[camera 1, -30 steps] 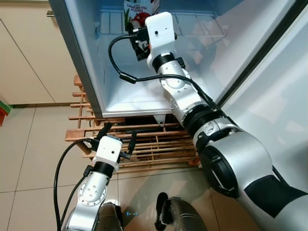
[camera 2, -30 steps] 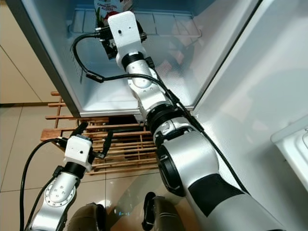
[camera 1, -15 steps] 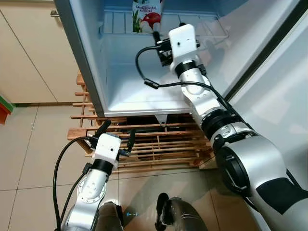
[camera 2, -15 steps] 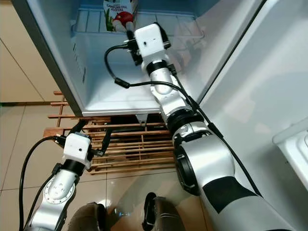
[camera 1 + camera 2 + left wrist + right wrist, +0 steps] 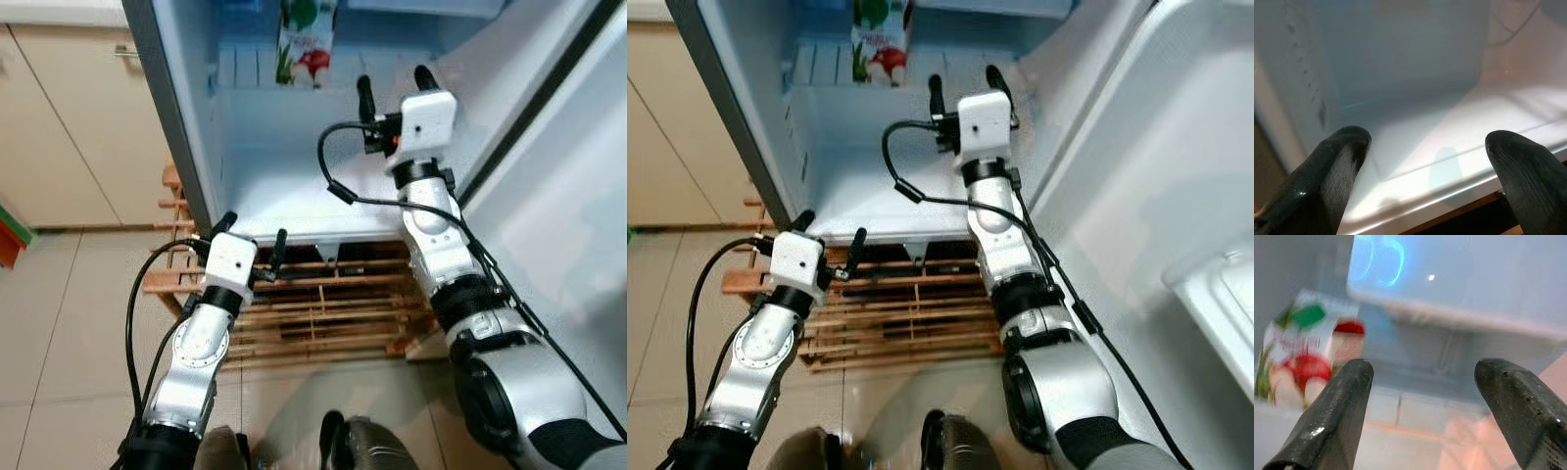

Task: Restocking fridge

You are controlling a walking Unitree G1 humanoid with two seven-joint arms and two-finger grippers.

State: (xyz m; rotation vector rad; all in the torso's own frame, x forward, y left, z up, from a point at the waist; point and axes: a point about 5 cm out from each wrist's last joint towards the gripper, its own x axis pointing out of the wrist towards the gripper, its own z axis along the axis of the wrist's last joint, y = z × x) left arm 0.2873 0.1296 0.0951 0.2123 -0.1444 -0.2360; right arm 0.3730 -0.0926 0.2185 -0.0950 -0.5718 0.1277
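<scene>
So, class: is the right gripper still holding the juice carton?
No: the right gripper is open and apart from the juice carton, which stands alone on the fridge shelf.

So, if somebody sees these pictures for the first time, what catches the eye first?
Probably the open fridge with its pale interior, and the red-and-green juice carton standing at the front of the shelf. Next, the right hand, fingers open, raised inside the fridge in front of the carton and apart from it. The left hand hovers open at the fridge's lower front edge, above the wooden pallet.
</scene>
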